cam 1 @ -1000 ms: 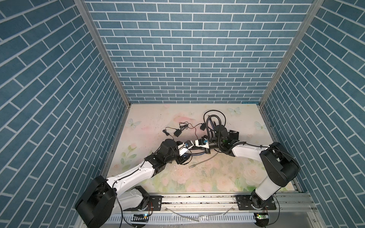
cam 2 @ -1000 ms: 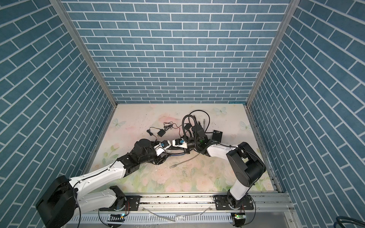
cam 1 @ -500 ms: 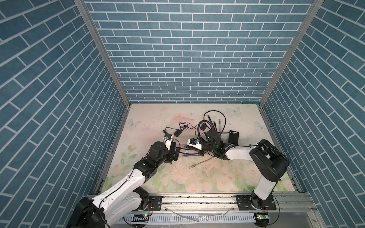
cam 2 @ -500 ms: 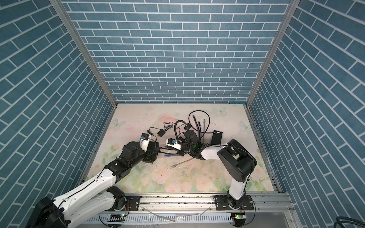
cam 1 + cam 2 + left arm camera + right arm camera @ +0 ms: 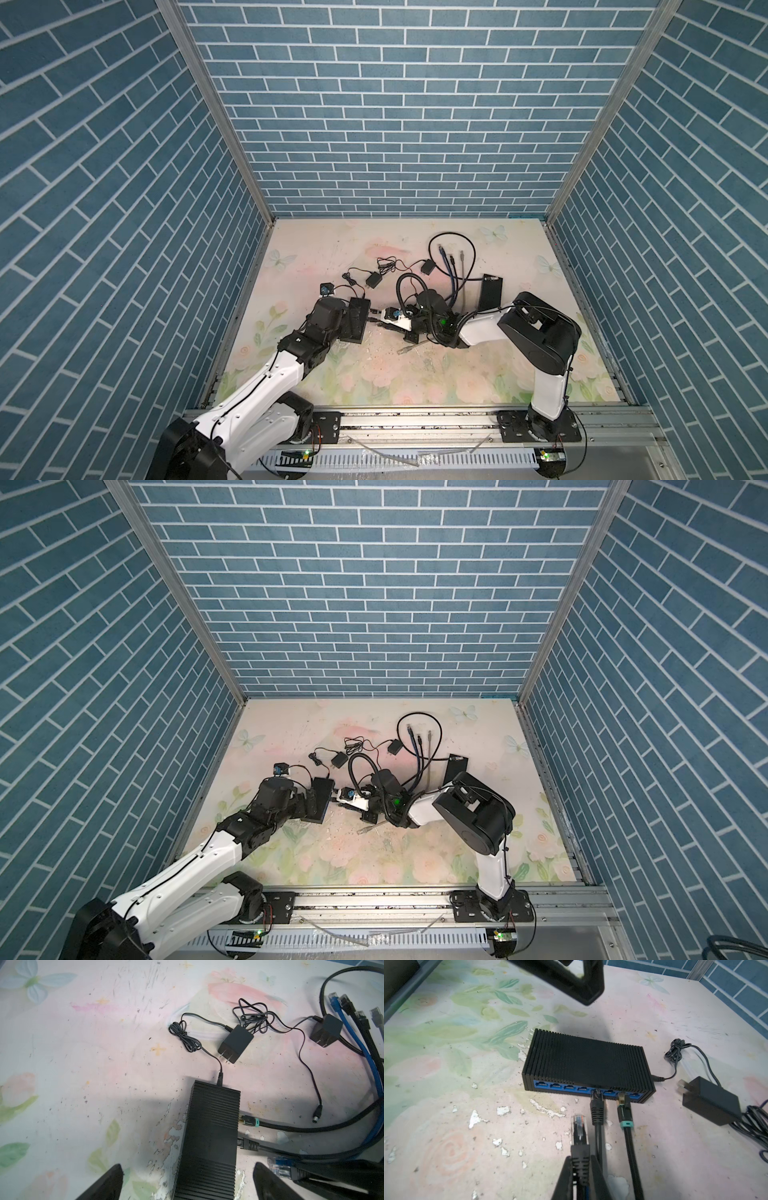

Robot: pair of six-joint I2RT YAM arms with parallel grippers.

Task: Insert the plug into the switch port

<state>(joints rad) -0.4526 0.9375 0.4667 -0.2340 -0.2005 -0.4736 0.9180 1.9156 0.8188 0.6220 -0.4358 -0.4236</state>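
Subject: black ribbed rectangular network switch (image 5: 587, 1064) with a blue port row. It lies flat on the floral-printed table (image 5: 446, 1126), left of centre in both top views (image 5: 356, 320).

Left gripper (image 5: 188, 1167): jaws spread wide and holding nothing. Its black fingers (image 5: 112, 1180) stand to either side of one end of the switch, clear of both long sides. They are above the casing, not level with it.

Right gripper (image 5: 580, 1162): clamped on the ridged black boot of a clear-tipped network plug (image 5: 579, 1126). The plug points at the port row but stops short of it and is not inserted. It sits just beside an already seated cable.

Ports occupied: two.
- A black-booted plug (image 5: 596, 1105) sits in the fourth port from the power-lead end.
- A gold-tipped plug with a teal band (image 5: 625, 1111) sits in the second port from that end.
- The other ports are open, including four in a row at the far end.

Other items:
- A thin black lead runs from the short end of the switch to a black two-pin power adapter (image 5: 710, 1101) lying near it.
- A second black adapter (image 5: 326, 1029) lies apart from the switch, and its barrel connector (image 5: 316, 1113) is loose on the table.
- A second black flat box (image 5: 490, 291) lies well apart, beyond the right arm
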